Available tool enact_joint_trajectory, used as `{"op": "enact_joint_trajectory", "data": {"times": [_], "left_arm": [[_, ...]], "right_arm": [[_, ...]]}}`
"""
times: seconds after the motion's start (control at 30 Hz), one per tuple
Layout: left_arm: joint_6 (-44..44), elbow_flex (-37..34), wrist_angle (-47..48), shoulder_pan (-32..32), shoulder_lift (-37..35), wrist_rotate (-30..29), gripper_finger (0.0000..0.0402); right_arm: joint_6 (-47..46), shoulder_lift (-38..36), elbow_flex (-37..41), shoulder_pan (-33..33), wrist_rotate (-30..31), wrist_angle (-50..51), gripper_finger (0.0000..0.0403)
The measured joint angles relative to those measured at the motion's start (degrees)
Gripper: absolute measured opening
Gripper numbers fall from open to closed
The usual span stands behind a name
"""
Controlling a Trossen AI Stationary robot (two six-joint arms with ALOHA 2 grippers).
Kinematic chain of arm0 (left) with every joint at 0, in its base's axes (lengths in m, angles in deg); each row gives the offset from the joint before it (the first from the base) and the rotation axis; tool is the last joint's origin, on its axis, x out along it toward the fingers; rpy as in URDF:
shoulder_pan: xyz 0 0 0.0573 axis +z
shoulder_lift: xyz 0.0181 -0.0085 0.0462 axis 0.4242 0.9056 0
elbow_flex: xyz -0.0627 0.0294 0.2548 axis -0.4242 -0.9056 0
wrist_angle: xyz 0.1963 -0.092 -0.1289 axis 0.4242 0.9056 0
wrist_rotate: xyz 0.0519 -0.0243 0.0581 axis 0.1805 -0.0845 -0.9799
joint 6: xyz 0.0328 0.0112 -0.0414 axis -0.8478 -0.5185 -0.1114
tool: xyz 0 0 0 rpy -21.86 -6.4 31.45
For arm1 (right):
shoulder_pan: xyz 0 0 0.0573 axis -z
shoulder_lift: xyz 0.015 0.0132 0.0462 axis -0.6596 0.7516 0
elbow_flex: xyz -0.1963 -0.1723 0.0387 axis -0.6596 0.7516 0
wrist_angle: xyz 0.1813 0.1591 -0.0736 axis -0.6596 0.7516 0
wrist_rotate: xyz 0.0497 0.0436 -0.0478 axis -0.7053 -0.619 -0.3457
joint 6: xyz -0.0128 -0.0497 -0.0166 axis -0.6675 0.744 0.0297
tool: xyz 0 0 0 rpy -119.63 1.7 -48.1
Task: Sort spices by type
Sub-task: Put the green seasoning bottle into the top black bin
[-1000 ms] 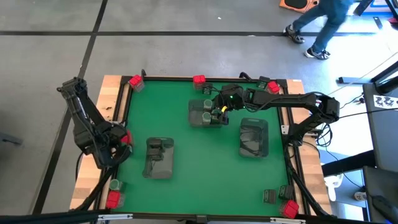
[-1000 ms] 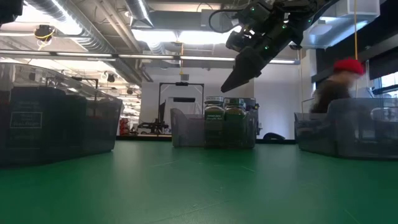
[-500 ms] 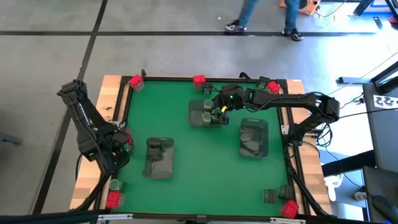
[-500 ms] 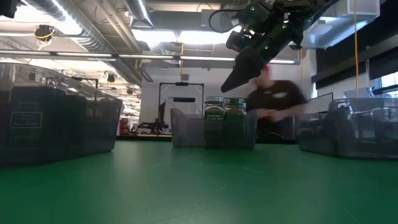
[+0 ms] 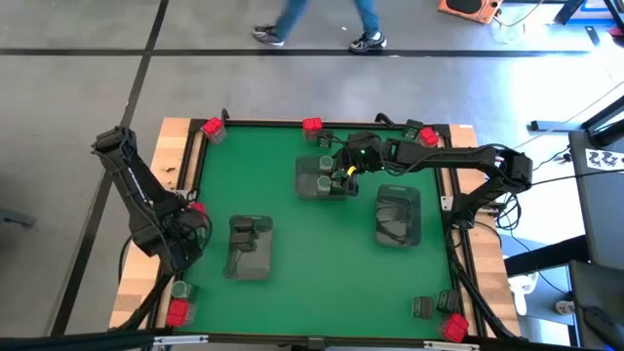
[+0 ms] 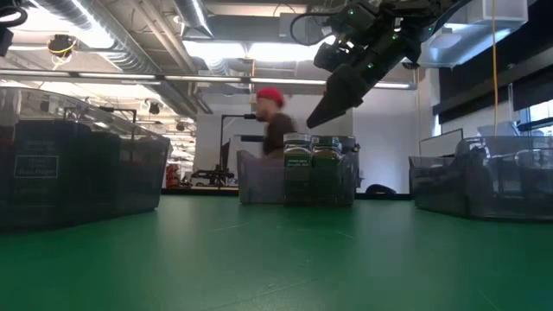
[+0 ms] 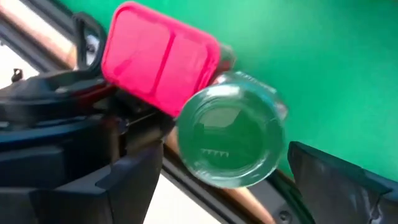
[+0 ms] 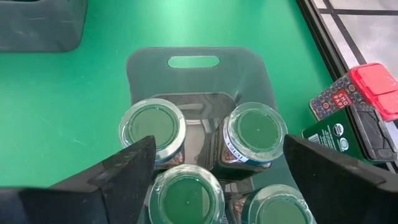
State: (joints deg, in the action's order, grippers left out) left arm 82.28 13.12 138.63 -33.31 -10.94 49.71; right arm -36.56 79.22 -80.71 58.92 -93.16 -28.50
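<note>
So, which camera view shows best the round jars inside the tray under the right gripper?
The right wrist view: it looks down on four round jars in their tray. The high view shows them small, partly hidden by the arm. The low view shows two from the side. The left wrist view misses them.

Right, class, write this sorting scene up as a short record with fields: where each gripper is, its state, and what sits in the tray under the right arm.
Left gripper: at the table's left edge, open, fingers either side of a round jar
Beside that jar: a red box, touching it
Right gripper: open, empty, above the far middle tray
Tray contents: four green-lidded jars
Other trays: one near left, one right
Person: passing behind the table
</note>
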Motion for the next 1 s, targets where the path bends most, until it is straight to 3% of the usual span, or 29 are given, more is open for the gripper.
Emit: {"op": "enact_joint_trajectory", "data": {"times": [0.3, 0.73, 1.0], "left_arm": [[0.1, 0.0, -1.2, 0.1, 0.0, -1.5, 0.0335], [-0.2, 0.2, -3.7, 0.1, -0.1, -1.8, 0.0192], [-0.1, 0.2, -4.0, 0.1, -0.1, -1.8, 0.0183]], "right_arm": [[0.0, 0.0, 0.0, 0.0, 0.0, 0.0, 0.0351], [0.0, 0.0, 0.0, 0.0, 0.0, 0.0, 0.0351], [0.0, 0.0, 0.0, 0.0, 0.0, 0.0, 0.0351]]}}
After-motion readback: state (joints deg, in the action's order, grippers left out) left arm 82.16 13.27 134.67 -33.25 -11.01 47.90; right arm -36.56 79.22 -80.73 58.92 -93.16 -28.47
